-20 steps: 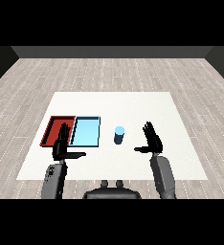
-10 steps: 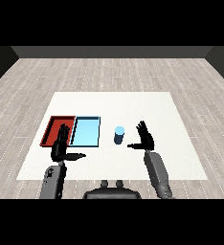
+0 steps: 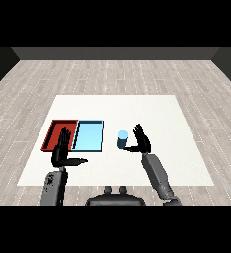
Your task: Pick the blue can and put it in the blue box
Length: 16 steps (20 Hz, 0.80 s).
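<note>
While the right hand (image 3: 141,142) stands spread wide just beside the blue can (image 3: 122,139), it should curl around the can's middle, keeping it upright.

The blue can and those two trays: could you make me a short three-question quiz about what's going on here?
1. True or false: the blue can lies inside the light blue tray.
2. Which hand is nearest the can? A) right hand B) left hand
3. Fill in: the red tray lies on the light blue tray's ____ side, as seen in the head view.

Key
1. False: it stands upright on the white table, right of the tray.
2. A: its fingers are open beside the can, not curled round it.
3. Left.
</note>
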{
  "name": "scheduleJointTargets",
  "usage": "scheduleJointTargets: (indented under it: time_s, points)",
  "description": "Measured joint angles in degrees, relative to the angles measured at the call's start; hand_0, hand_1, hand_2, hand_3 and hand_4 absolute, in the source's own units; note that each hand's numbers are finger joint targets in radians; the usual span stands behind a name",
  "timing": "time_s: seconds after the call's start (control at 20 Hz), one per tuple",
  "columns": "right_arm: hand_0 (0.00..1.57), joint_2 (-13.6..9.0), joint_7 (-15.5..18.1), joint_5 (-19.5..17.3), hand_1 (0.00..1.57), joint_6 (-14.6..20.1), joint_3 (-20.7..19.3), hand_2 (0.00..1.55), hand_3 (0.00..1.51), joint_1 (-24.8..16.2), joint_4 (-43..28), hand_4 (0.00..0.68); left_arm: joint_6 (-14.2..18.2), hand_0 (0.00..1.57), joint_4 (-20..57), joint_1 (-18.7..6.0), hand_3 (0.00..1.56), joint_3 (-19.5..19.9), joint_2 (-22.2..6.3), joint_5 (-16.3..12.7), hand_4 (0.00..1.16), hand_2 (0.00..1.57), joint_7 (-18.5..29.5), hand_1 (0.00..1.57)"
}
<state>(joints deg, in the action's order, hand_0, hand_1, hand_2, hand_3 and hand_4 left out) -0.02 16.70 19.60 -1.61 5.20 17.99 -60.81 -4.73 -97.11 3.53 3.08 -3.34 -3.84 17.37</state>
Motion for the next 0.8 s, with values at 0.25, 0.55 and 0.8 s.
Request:
scheduleJointTargets:
  time_s: [0.25, 0.55, 0.8]
  points:
    - [0.00, 0.0, 0.3, 0.1, 0.00, 2.7, 2.7, 0.00, 0.00, 2.9, 2.8, 0.000, -0.1, 0.00, 0.7, 0.2, 0.00, -0.5, 0.5, 0.4, 0.00, 0.00, 0.8, 0.00]
    - [0.00, 0.0, 2.5, 1.5, 0.00, 5.2, 5.2, 0.00, 0.00, 7.0, 9.0, 0.000, 0.4, 0.00, 2.0, -2.1, 0.00, 0.2, 0.7, 0.1, 0.00, 0.00, 0.1, 0.00]
    - [0.00, 0.0, 6.2, 4.9, 0.00, 6.7, 8.3, 0.00, 0.00, 12.7, 17.6, 0.000, -0.1, 0.00, 0.3, -0.1, 0.00, -0.2, 0.8, -0.2, 0.00, 0.00, 0.5, 0.00]
